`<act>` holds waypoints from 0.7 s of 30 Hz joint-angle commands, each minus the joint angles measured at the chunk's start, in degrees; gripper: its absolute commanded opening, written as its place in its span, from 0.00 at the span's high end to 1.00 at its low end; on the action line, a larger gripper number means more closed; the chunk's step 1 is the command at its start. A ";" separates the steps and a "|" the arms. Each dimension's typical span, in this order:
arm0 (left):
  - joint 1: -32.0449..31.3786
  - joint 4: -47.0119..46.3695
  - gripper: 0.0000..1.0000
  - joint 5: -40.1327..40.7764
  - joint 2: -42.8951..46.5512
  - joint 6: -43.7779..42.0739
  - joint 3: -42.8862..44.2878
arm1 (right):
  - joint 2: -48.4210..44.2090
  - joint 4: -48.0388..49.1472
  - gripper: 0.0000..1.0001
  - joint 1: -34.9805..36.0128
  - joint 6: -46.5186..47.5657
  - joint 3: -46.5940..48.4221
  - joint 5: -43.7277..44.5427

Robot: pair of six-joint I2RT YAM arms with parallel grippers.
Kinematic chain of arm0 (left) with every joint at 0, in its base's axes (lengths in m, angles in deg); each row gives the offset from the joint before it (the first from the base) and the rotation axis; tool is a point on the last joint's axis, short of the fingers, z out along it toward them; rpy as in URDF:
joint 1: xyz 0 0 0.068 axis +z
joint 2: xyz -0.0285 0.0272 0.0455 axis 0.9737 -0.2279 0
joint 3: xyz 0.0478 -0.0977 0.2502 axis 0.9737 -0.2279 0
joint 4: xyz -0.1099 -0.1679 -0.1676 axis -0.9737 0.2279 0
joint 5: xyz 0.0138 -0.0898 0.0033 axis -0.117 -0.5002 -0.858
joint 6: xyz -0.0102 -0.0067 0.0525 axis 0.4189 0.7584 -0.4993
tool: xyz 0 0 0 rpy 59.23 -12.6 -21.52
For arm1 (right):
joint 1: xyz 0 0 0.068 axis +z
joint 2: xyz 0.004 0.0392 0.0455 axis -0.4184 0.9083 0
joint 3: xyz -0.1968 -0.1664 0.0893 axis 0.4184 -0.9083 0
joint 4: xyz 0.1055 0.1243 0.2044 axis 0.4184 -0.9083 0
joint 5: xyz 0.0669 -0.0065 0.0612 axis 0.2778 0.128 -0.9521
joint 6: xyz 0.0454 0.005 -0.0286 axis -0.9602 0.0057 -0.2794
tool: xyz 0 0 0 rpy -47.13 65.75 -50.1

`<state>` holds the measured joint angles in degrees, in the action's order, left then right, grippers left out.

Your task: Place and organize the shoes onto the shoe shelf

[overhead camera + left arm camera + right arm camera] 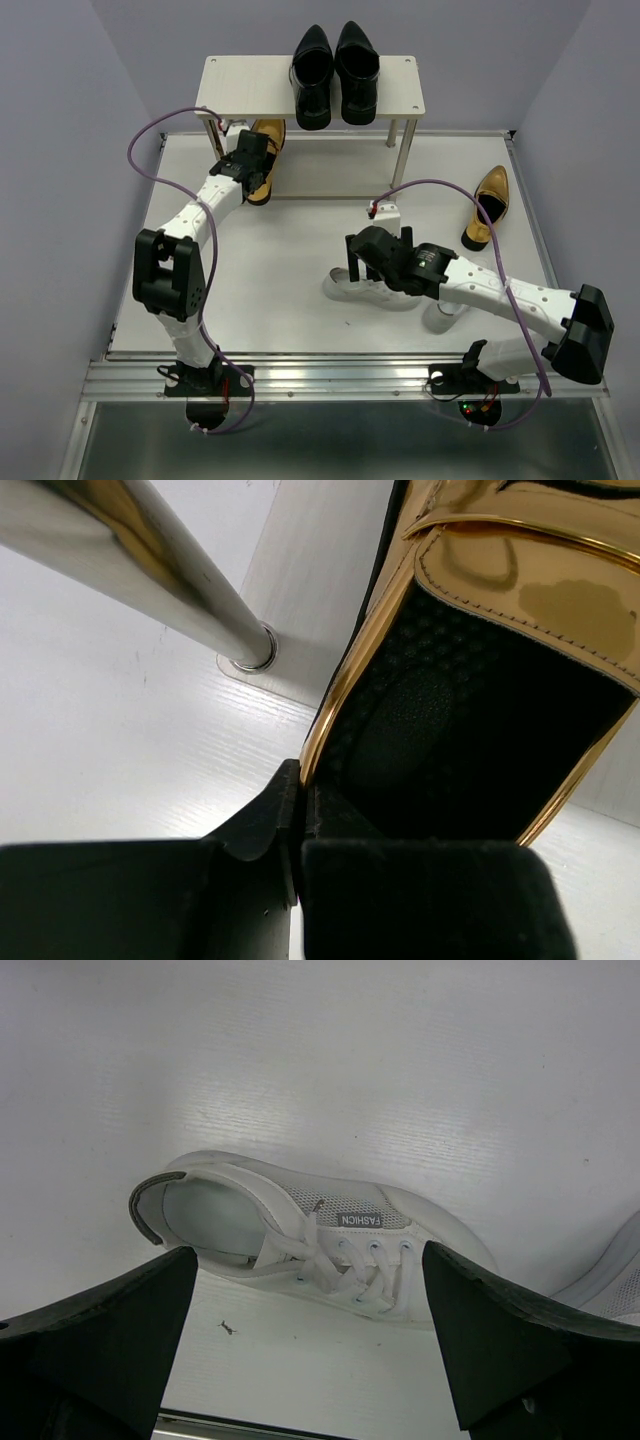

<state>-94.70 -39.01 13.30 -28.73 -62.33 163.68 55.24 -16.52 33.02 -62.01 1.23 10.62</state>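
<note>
Your left gripper pinches the heel rim of a gold loafer over the shoe shelf's lower board. It sits just beside the front left leg without touching it, and open board stretches to its right. The black dress shoes stand on the shelf's top board, with room at their left. In front of the shelf, your right gripper hangs spread wide over a white sneaker. A second gold loafer lies off the shelf's right front corner.

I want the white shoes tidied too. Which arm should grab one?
Right. The right gripper hovers open above a white sneaker; the left gripper is shut on a gold loafer.
</note>
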 commanded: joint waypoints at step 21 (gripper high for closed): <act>-0.24 -2.10 0.45 0.88 6.68 7.55 0.04 | -2.69 -0.75 0.00 -0.01 -1.67 0.86 1.05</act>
<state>-94.61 -40.54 14.06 -29.38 -55.84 164.81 54.06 -17.11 33.02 -62.80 1.23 10.49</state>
